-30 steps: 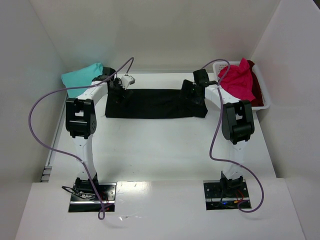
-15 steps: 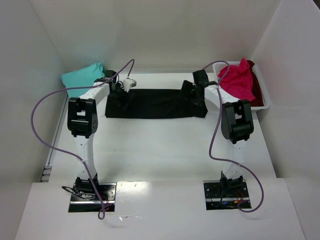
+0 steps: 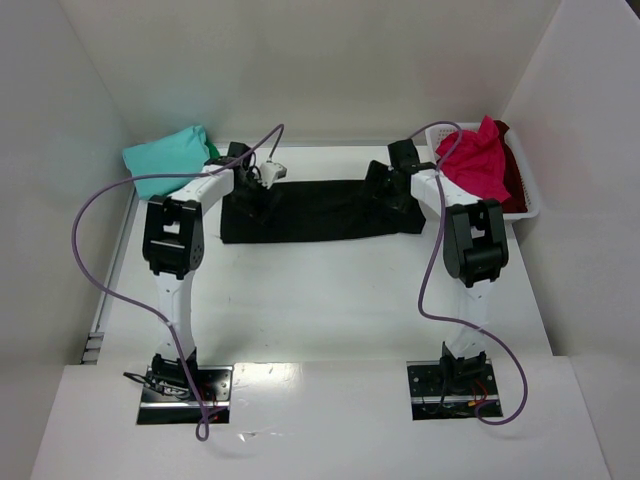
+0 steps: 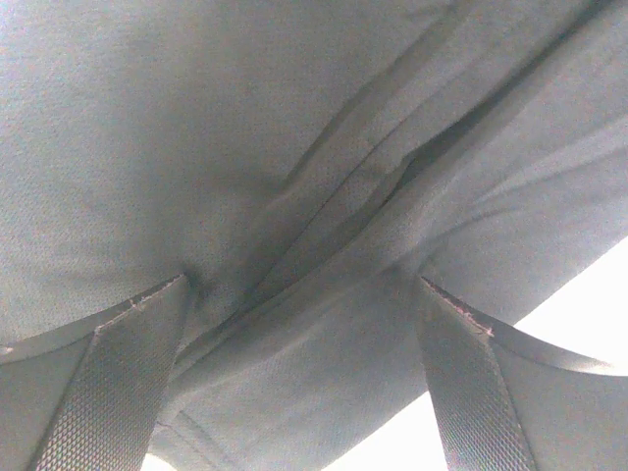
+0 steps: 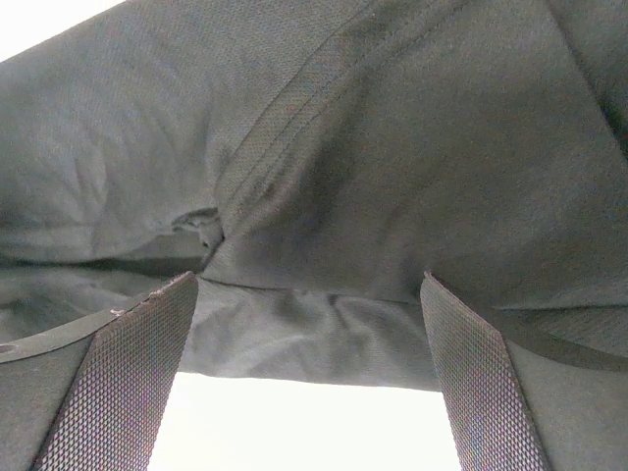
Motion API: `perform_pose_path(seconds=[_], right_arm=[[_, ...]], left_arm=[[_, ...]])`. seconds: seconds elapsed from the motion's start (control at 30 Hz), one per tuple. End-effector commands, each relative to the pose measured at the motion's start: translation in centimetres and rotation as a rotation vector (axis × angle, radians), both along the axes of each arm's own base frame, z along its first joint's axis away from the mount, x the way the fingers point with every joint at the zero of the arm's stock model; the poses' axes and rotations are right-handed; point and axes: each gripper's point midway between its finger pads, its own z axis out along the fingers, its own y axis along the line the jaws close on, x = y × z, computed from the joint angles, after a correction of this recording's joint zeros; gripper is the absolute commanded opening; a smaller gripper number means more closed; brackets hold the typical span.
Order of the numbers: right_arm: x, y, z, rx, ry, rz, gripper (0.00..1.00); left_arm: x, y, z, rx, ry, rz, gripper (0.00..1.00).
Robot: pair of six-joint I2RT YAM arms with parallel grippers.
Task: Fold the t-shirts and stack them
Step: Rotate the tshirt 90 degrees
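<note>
The white surface [image 3: 320, 300] is boxed in by pale walls [image 3: 300, 60] at the left, back and right. Its near and middle parts lie bare, a broad open stretch between the arm bases and the cloth farther back.

The black t-shirt [image 3: 320, 210] lies flat as a long band across the back middle. Its near edge runs nearly straight from side to side, and a strip of bare surface separates its far edge from the back wall.

The left arm [image 3: 175, 240] and the right arm [image 3: 475, 245] reach forward and bend inward, one over each end of the band.

A teal t-shirt [image 3: 165, 160] lies folded in the back left corner against the left wall, apart from the black cloth. A white basket [image 3: 530, 200] sits in the back right corner by the right wall. A pink-red t-shirt [image 3: 475, 160] is heaped in it and spills over its rim, with a dark red t-shirt [image 3: 512, 175] behind it. A sliver of green t-shirt [image 3: 212, 150] shows beside the teal one.

The left pincer [image 3: 258, 200] is down on the band's left end and the right pincer [image 3: 385, 195] is down on its right end. In each wrist view the fingers [image 4: 128, 392] stand spread wide. Creased black cloth fills the gap between them, and they clamp nothing. In the right wrist view the cloth's edge crosses between the fingers [image 5: 481, 392], with bare surface below it.

A purple cable [image 3: 100, 250] loops out from the left arm toward the left wall.
</note>
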Motion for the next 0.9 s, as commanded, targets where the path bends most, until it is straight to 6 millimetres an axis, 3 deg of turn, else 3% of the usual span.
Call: perform_pose_path(seconds=[0.0, 0.23, 0.33, 0.5, 0.67, 0.7, 0.77, 0.87], right_arm=[[0.1, -0.8, -0.4, -0.031, 0.016, -0.01, 1.0], [-0.1, -0.8, -1.5, -0.029, 0.058, -0.025, 1.0], [0.5, -0.7, -2.4, -0.032, 0.073, -0.025, 1.0], [1.6, -0.5, -3.4, -0.036, 0.088, -0.024, 1.0], [2.9, -0.2, -3.9, -0.034, 0.079, -0.024, 1.0], [3.4, 0.1, -3.2, -0.022, 0.06, -0.02, 1.0], [3.8, 0.3, -4.0, -0.016, 0.07, -0.015, 1.0], [4.8, 0.7, -3.7, -0.001, 0.051, -0.008, 1.0]], left_arm=[[-3.6, -1.2, 1.2, -0.065, 0.133, 0.035, 1.0], [-7.3, -2.0, 0.4, -0.063, 0.256, 0.085, 1.0], [-8.3, -2.0, 1.3, -0.078, 0.259, 0.127, 1.0], [-11.9, -2.2, 0.0, -0.087, 0.356, 0.19, 1.0], [-16.4, -5.4, -0.2, -0.058, 0.42, 0.178, 1.0], [-17.1, -5.9, -0.2, -0.056, 0.43, 0.179, 1.0], [-18.4, -7.5, 0.3, -0.072, 0.438, 0.179, 1.0], [-21.0, -8.6, 0.3, -0.079, 0.498, 0.2, 1.0]])
